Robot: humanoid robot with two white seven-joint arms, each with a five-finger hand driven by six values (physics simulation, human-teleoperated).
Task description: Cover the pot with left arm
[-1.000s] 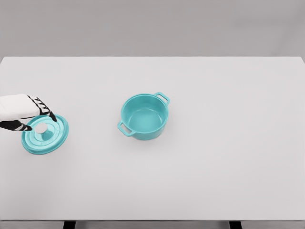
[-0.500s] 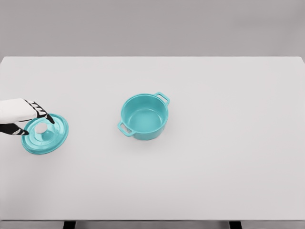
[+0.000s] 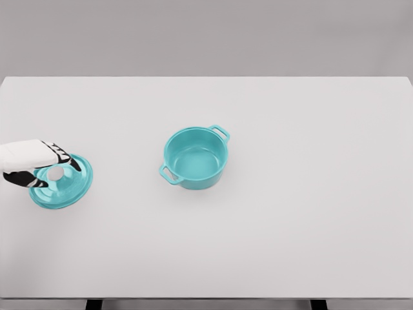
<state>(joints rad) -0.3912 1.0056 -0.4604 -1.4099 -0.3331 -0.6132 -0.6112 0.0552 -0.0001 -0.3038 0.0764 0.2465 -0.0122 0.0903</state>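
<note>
My left robot hand [image 3: 40, 169] was closing narrowly around the white knob of the round teal lid [image 3: 63, 183]. The lid lay on the white bench [image 3: 290, 194], well apart from the uncovered teal two-handled pot [image 3: 195, 158]; lifting, transfer and placement remained.

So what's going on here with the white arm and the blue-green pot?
A robot's left hand reaches in from the left edge of the white table and sits over the white knob of a teal lid, fingers closing around it. The lid lies flat on the table, well to the left of the matching teal pot, which stands open and empty near the middle. Whether the knob is firmly gripped is hard to tell. The right arm is out of sight.
</note>
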